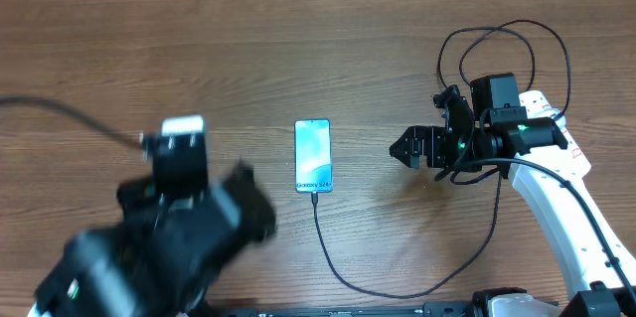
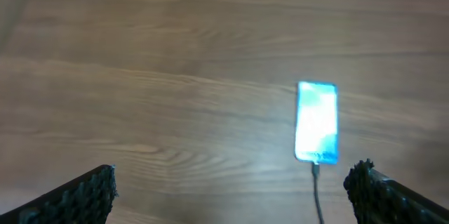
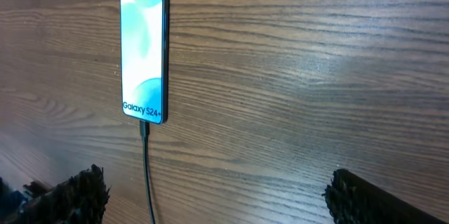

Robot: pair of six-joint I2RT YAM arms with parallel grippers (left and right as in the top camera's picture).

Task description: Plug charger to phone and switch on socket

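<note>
The phone [image 1: 312, 155] lies flat mid-table with its blue screen lit; it also shows in the left wrist view [image 2: 317, 121] and the right wrist view [image 3: 143, 54]. The charger's plug sits in the phone's bottom edge, and the thin black cable [image 1: 338, 265] curves down and off to the right. My right gripper [image 1: 402, 148] [image 3: 217, 189] is open and empty, right of the phone. My left gripper [image 1: 248, 203] [image 2: 231, 185] is open and empty, blurred, left of and below the phone. A white socket strip [image 1: 568, 143] shows partly under my right arm.
The black charger cable loops at the back right [image 1: 502, 34]. A dark cable [image 1: 60, 110] trails in from the left edge. The white link of my right arm [image 1: 556, 223] fills the lower right corner. The table is wood grain [image 1: 298, 49].
</note>
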